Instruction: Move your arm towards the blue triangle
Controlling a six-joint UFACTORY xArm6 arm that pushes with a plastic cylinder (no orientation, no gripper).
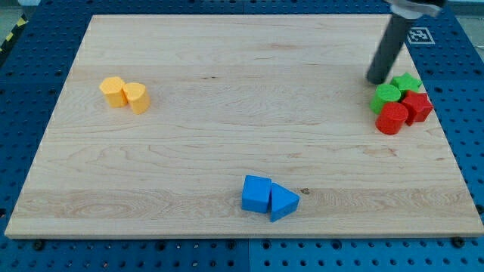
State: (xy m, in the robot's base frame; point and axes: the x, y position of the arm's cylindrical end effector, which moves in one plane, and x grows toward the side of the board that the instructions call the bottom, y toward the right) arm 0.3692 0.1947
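The blue triangle (283, 202) lies near the view's bottom centre of the wooden board (227, 113), touching a blue cube-like block (256, 193) on its left. My tip (376, 80) is at the view's upper right, far from the blue triangle, just left of a green star-shaped block (407, 81) and above a green round block (386, 96).
A red round block (392, 119) and a red star-like block (416, 106) sit beside the green blocks at the right edge. Two yellow blocks (113, 91) (137, 97) touch each other at the view's upper left. A blue pegboard (461, 91) surrounds the board.
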